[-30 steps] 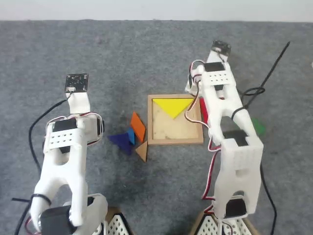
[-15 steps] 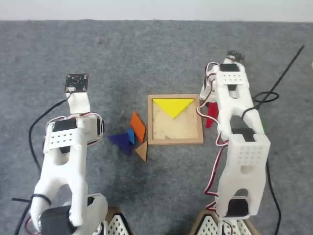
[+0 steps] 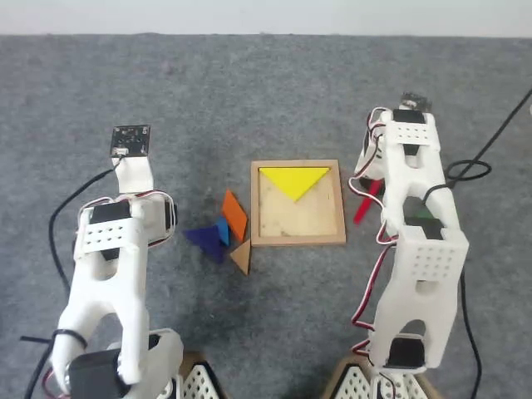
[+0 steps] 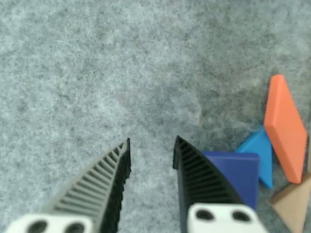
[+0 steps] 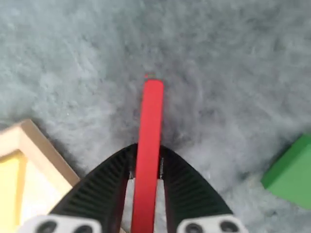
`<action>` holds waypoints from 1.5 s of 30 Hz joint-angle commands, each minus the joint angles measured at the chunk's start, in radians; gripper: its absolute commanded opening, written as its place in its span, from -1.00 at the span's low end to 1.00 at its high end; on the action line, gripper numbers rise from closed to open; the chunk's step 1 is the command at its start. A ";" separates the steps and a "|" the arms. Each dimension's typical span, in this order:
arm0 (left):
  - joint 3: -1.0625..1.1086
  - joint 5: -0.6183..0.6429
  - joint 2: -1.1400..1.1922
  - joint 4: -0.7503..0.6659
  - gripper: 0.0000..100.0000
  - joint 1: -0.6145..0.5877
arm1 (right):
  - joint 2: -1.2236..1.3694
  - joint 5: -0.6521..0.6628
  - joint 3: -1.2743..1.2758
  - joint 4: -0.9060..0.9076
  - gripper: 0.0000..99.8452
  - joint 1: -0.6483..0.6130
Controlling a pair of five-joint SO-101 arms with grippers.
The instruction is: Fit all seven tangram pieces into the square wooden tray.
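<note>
The square wooden tray lies at the table's middle with a yellow triangle in its far half. My right gripper is shut on a red piece, held edge-on just right of the tray; the red piece shows beside the right arm. A green piece lies close by on the felt. Left of the tray lie an orange parallelogram, a blue triangle, a dark blue triangle and a tan triangle. My left gripper hangs open over bare felt beside the dark blue triangle.
Grey felt covers the whole table. A black cable runs off to the right behind the right arm. The left arm's base and the right arm's base stand at the near edge.
The right arm has swung to the right, away from the tray's far right corner, carrying the red piece with it. The left arm has kept still.
</note>
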 commanded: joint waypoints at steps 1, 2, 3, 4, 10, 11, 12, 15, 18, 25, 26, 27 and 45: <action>-0.007 0.008 -0.011 0.008 -0.71 0.002 | -0.021 0.006 -0.032 0.054 -0.99 0.005; -0.007 0.008 -0.011 0.008 -0.71 0.002 | -0.027 0.006 -0.035 0.064 -0.99 0.002; -0.007 0.008 -0.011 0.008 -0.71 0.002 | -0.038 0.006 -0.041 0.077 -0.99 -0.001; -0.007 0.008 -0.011 0.008 -0.71 0.002 | -0.050 0.012 -0.043 0.093 -0.99 0.001; -0.007 0.008 -0.005 0.006 -0.71 0.002 | -0.211 0.144 -0.083 0.145 -0.99 -0.059; -0.007 0.008 -0.005 0.005 -0.71 0.002 | -0.245 0.149 -0.080 0.150 -0.99 -0.093; -0.007 0.008 -0.005 0.000 -0.71 0.002 | -0.275 0.149 -0.072 0.154 -0.99 -0.136; -0.007 0.008 -0.003 -0.012 -0.71 -0.005 | -0.338 0.169 -0.051 0.148 -0.99 -0.277; -0.005 0.008 -0.003 -0.011 -0.71 -0.005 | -0.357 0.189 -0.049 0.110 -0.99 -0.414; 0.013 0.008 -0.009 -0.015 -0.71 0.002 | -0.375 0.196 0.005 -0.035 -0.99 -0.556; 0.013 0.008 -0.009 -0.017 -0.71 0.002 | -0.394 0.195 0.015 -0.036 -0.99 -0.568; 0.013 0.008 -0.008 -0.017 -0.71 0.002 | -0.420 0.193 0.034 -0.036 -0.99 -0.578; 0.015 0.008 -0.003 -0.035 -0.71 0.003 | -0.834 0.222 0.692 -0.446 -0.99 -0.591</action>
